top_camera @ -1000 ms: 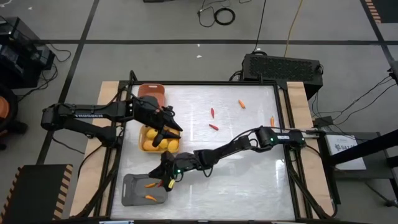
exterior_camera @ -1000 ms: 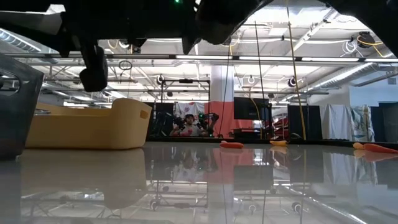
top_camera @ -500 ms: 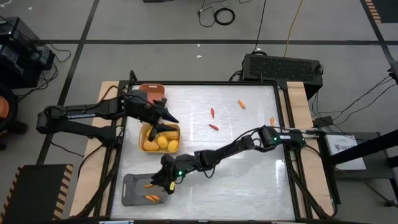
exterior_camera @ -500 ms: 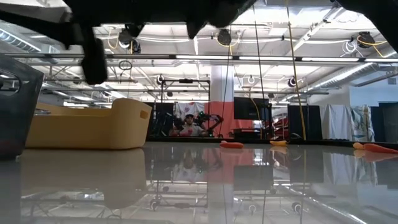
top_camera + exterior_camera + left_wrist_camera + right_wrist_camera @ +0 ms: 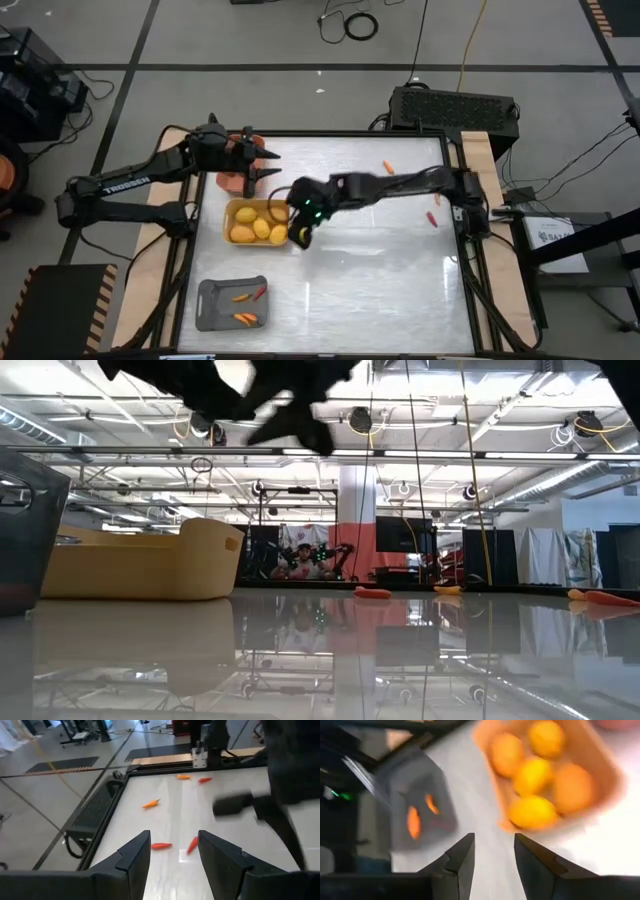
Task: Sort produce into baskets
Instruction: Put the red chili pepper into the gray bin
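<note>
Both grippers' jaws are standing apart, holding nothing. Loose red sticks are lying at about two o'clock from the right gripper, which is hanging nearer them than the left gripper.

Two matte-black jointed arms, white lettering on left arm, green indicator light on right arm, wedge-shaped dark fingers.

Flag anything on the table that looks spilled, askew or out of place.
Nothing is spilled or damaged. Only unsorted produce stands out: small orange and red carrot-like sticks lie loose on the white tabletop, outside the grey tray that already holds similar pieces. The yellow tray of rounded yellow fruits sits straight.
</note>
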### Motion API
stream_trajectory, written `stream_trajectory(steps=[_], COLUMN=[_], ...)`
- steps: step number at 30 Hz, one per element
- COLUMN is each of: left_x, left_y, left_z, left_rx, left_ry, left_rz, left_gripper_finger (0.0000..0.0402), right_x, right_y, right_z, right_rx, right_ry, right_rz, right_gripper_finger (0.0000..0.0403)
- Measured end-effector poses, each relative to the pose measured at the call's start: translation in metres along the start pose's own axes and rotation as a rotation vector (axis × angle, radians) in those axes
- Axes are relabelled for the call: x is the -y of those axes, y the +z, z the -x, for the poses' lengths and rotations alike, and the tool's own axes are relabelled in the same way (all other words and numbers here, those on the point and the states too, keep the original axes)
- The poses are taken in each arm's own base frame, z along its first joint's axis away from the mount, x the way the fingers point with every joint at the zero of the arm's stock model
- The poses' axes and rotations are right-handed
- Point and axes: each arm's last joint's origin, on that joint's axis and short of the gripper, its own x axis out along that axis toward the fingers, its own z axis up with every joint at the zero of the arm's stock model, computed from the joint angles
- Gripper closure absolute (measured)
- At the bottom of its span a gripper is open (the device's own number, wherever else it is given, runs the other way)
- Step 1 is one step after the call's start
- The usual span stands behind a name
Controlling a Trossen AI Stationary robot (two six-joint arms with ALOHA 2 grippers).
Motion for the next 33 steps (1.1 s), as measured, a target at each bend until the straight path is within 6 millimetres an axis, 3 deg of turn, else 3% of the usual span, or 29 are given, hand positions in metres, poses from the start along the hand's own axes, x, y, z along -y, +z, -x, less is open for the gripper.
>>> stream_trajectory(steps=[4, 8, 12, 16, 24, 29, 33], left_x=[-0.006, -0.005, -0.001, 0.0, 0.0, 0.0, -0.001], left_y=[-0.003, -0.006, -0.014, -0.018, -0.019, -0.02, -0.017], left_z=[-0.002, -0.004, -0.004, -0.003, -0.003, -0.003, -0.004], left_rx=[-0.007, -0.027, -0.096, -0.14, -0.157, -0.16, -0.132], left_ry=[-0.009, -0.066, -0.108, -0.12, -0.122, -0.121, -0.114], left_rz=[0.022, 0.038, 0.064, 0.079, 0.111, 0.128, 0.128], left_gripper_finger=[0.0228, 0.0228, 0.0228, 0.0228, 0.0228, 0.0228, 0.0228], right_x=[0.02, 0.039, 0.065, 0.108, 0.182, 0.211, 0.226], right_y=[0.0, -0.008, -0.022, -0.037, -0.088, -0.13, -0.165], right_z=[0.043, 0.071, 0.081, 0.077, 0.089, 0.107, 0.12], right_rx=[-0.047, -0.152, -0.342, -0.484, -0.756, -0.846, -0.891], right_ry=[-0.2, -0.4, -0.521, -0.601, -0.683, -0.562, -0.601], right_rz=[-0.01, -0.037, -0.099, -0.146, -0.38, -0.554, -0.671], right_gripper_finger=[0.0273, 0.0273, 0.0273, 0.0273, 0.0273, 0.0273, 0.0273])
